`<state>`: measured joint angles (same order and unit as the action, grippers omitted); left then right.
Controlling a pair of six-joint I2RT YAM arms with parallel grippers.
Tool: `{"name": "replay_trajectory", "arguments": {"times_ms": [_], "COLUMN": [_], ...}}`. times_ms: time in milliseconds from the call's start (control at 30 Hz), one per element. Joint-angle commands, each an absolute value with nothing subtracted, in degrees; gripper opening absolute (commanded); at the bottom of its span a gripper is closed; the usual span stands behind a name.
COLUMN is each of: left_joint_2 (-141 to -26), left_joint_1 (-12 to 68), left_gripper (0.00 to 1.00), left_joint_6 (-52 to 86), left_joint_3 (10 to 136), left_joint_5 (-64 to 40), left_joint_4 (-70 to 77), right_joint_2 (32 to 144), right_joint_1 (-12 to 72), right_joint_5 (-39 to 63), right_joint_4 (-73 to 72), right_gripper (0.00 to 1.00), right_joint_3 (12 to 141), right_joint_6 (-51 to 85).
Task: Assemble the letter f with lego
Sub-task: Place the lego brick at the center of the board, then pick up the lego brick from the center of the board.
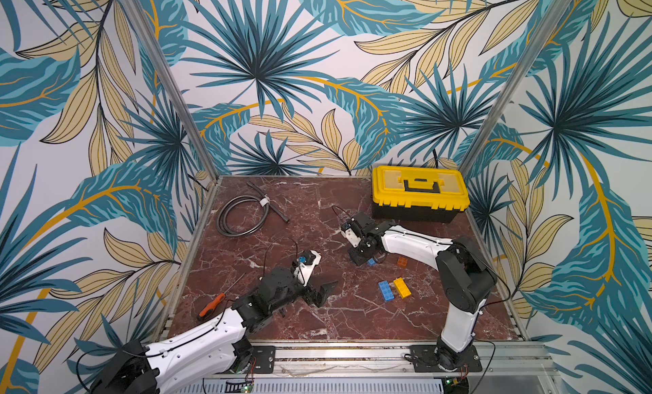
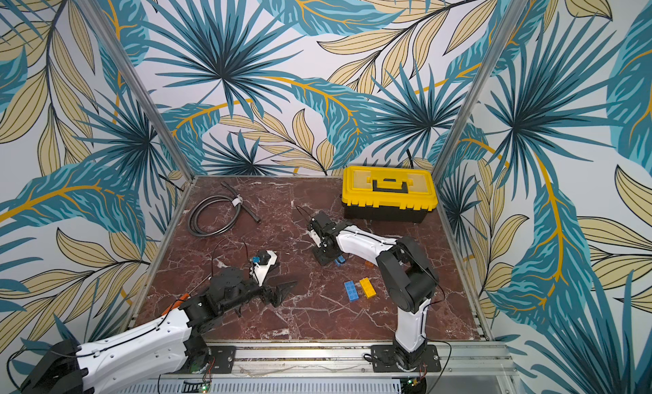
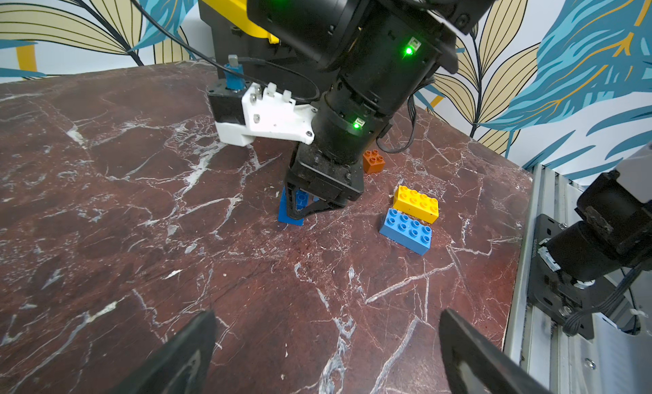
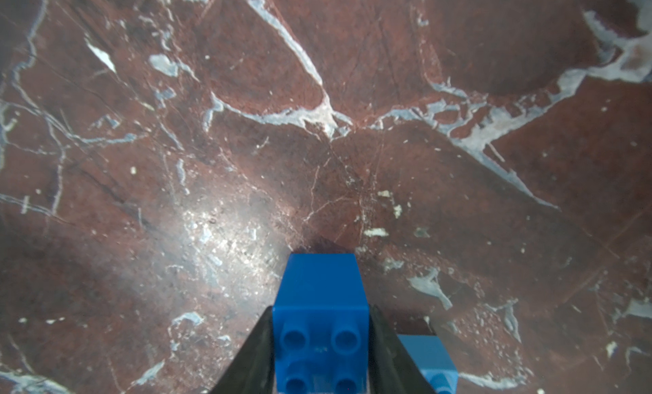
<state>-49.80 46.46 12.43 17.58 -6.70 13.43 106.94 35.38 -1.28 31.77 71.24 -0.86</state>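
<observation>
Since no joined bricks show, the letter f looks barely begun.
Well out from the toolbox (image 1: 419, 194), the left gripper (image 3: 326, 314) hangs open and empty. Nearer it, the right gripper (image 4: 321, 309) clamps a blue square (image 4: 319, 286). The long blue brick (image 1: 386, 290) and yellow brick (image 1: 402, 287) lie side by side farther out, and the orange brick (image 1: 402, 261) sits loose.

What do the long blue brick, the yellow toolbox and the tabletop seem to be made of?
Long blue brick: moulded plastic, likely; smooth, slightly glossy, uniform colour, crisp studs. Yellow toolbox: plastic too, apparently; glossy yellow lid, black base, moulded handle. Tabletop: looks like polished red marble with white veins, though it could be a printed laminate.
</observation>
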Motion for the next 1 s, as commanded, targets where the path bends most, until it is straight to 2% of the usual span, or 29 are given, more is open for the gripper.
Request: {"name": "replay_trajectory", "arguments": {"times_ms": [0,200,700,967], "left_joint_2": [-49.0,-48.8,-48.5,-48.5], "left_joint_1": [46.7,46.6,46.6,46.6], "left_gripper": [0.99,1.0,0.99,0.99], "left_joint_6": [12.4,12.4,12.0,12.1], "left_joint_3": [17.0,17.0,17.0,17.3], "left_joint_5": [-7.5,-7.5,-7.7,-8.3], "left_joint_4": [13.7,13.6,13.7,13.7], "right_joint_2": [106.7,101.5,82.8,79.7], "right_joint_1": [35.8,35.9,37.3,39.5], "right_joint_5": [-1.8,-2.1,-8.0,-10.7], "right_joint_4": [32.0,32.1,38.2,41.8], "right_gripper": [0.45,0.52,0.55,0.55], "right_joint_3": [70.0,68.2,54.7,49.8], "right_joint_6": [-0.3,1.9,16.9,23.8]}}
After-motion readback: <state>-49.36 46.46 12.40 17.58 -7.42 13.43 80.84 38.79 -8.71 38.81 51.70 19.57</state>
